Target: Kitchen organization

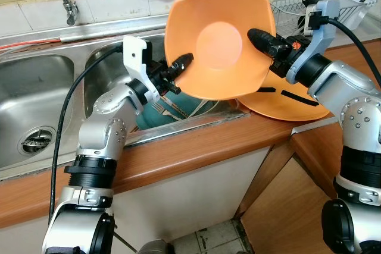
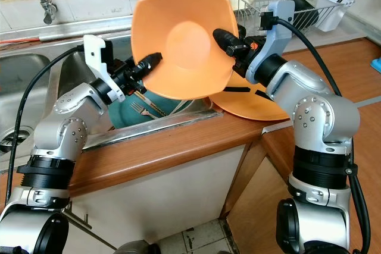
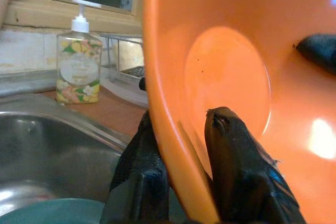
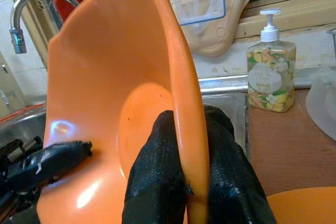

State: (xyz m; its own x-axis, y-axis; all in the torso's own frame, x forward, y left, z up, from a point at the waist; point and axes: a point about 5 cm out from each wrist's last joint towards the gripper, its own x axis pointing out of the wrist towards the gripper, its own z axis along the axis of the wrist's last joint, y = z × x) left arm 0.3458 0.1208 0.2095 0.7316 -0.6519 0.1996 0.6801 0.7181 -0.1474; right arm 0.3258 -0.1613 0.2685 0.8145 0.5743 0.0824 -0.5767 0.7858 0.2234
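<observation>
- Left end effector [image 1: 181, 63] clamps the orange bowl [image 1: 217, 40] at its 8 o'clock rim.
- Right end effector [image 1: 257, 35] clamps its 3 o'clock rim, above the counter.

The soap bottle [image 3: 78, 64] bears a label, its print too small to read.

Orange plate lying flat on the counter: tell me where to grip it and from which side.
Pinch the orange plate by its near rim close to the counter edge, coming from the front. It lies flat, and the orange bowl, held by left gripper and right gripper, blocks its back.
</observation>
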